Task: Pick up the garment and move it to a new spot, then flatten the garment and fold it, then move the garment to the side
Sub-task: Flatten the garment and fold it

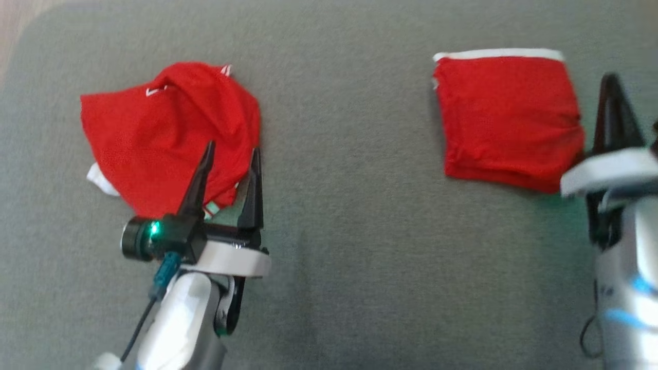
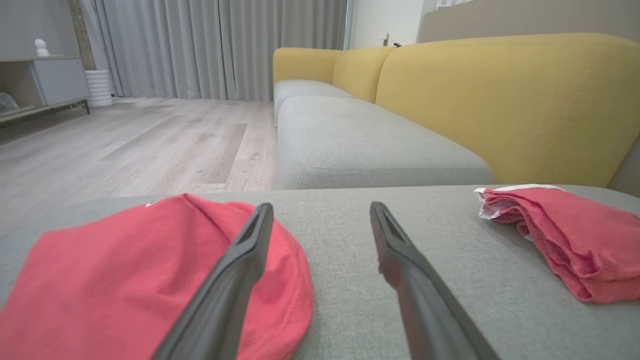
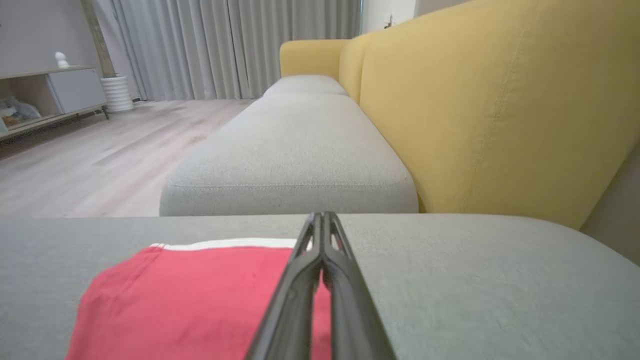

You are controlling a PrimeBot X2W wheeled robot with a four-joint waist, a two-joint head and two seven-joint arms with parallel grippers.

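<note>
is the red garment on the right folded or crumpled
Folded: the right garment lies as a flat rectangle, layers stacked at its edge.

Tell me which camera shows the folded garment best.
Head view: the folded red garment shows nearly whole from above, white band along its far edge. The left wrist view sees it side-on, layers stacked. The right wrist view has the shut right gripper crossing it, near part cut off.

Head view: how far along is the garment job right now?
Done: the folded red cloth garment with a white band lies flat at the right of the grey fabric cushion. In hand: the right gripper is shut at that garment's right edge; whether it pinches cloth I cannot tell. To do: the crumpled red cloth garment lies unfolded, the left gripper open over its near edge.
</note>
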